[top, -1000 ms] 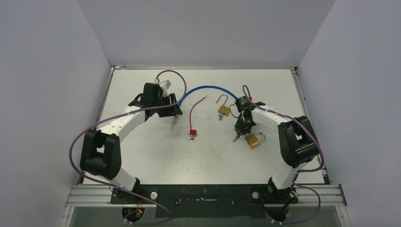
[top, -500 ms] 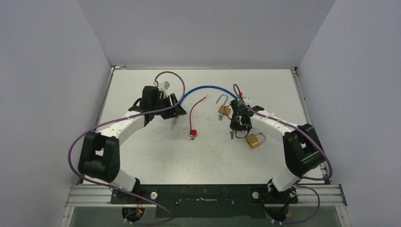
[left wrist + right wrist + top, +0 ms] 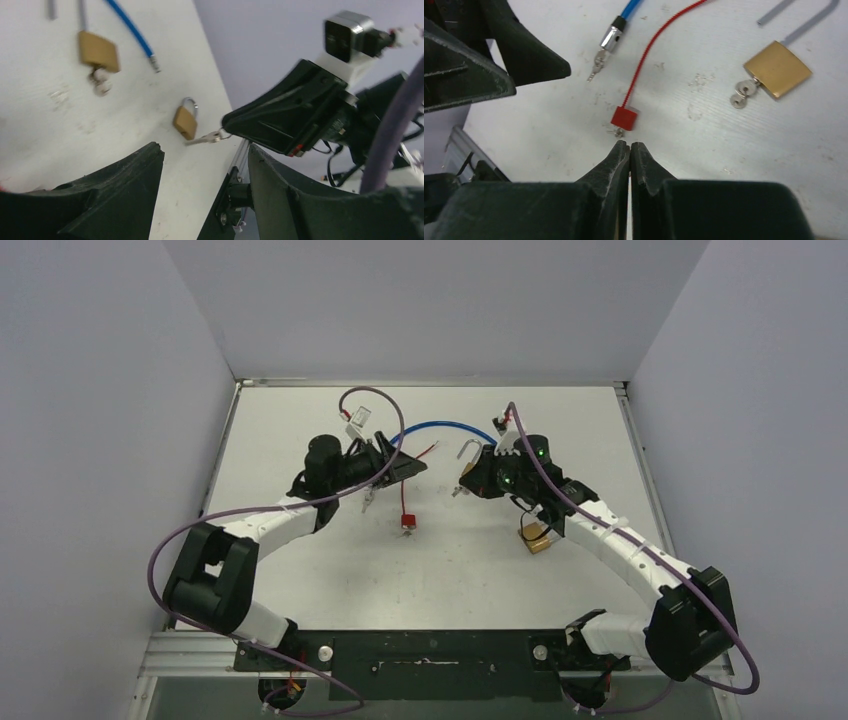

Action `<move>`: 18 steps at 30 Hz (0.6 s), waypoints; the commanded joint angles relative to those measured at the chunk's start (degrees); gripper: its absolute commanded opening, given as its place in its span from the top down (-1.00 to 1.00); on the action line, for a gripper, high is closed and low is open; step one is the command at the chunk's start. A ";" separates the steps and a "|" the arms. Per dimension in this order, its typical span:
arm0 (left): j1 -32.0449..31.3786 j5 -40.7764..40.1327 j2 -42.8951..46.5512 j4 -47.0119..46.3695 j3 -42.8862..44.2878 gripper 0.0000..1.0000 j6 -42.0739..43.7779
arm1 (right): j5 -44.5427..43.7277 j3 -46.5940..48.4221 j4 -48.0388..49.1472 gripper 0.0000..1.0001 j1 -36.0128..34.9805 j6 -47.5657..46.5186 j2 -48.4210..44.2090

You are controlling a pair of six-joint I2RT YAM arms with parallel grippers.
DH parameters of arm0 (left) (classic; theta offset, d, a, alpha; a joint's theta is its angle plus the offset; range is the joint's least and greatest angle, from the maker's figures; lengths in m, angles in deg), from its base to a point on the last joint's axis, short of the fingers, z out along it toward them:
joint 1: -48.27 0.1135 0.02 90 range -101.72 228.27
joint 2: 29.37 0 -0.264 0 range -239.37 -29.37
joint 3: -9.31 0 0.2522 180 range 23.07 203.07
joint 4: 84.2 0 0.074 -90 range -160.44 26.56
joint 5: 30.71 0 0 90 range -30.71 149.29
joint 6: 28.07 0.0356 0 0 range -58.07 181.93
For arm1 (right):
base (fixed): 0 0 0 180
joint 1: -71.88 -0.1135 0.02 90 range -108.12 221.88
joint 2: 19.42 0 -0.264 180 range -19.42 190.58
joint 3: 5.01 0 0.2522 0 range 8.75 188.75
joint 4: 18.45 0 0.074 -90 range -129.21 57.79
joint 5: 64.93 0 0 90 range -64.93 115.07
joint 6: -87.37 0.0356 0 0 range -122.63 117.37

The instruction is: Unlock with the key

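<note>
1. Black plastic left gripper (image 3: 205,150): the thick wedge fingers stand wide apart with nothing between them, over the scuffed matte white table (image 3: 340,580).
2. Steel key bunch (image 3: 596,65) lies flat just off the left gripper's fingertip, not touching it. It hangs from a cylindrical chrome ferrule (image 3: 613,37) on the end of the smooth blue coated cable (image 3: 630,10).
3. Red lock (image 3: 624,118) has a small square body, and a thin red cable (image 3: 644,55) curves away from it. A small key (image 3: 618,132) sits in its near face. It lies ahead of and below the right gripper's tips, roughly between the two grippers.
4. Open brass padlock (image 3: 777,68) is a flat rectangular block. Its grey steel U-shackle (image 3: 809,22) is swung out, and its round-headed keys (image 3: 741,95) are at the keyway. It sits ahead of the right gripper, off to one side.
5. Right gripper (image 3: 629,145): the tapered black fingers are pressed flush together, with a small steel key held at their tips.
6. Closed brass padlock (image 3: 185,121) has a rounded shackle seated home, and no key is in it. It lies behind the right gripper, partly under that arm in the top view. In the left wrist view the ringed key is seen held at the right fingertips, above the table.
</note>
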 commanded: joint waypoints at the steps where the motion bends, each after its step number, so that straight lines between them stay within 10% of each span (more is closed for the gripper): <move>1: -3.26 10.27 3.92 -24.81 0.59 -0.20 4.44 | 10.46 5.17 4.35 1.00 -0.32 -0.81 -1.68; 8: -5.46 23.97 3.59 -28.93 2.42 -0.18 18.04 | 20.90 8.35 6.08 1.00 -0.40 5.81 -2.37; 18: -7.31 32.86 -1.56 -38.26 7.00 -0.01 8.83 | 24.40 10.58 7.16 1.00 -0.32 9.09 -3.03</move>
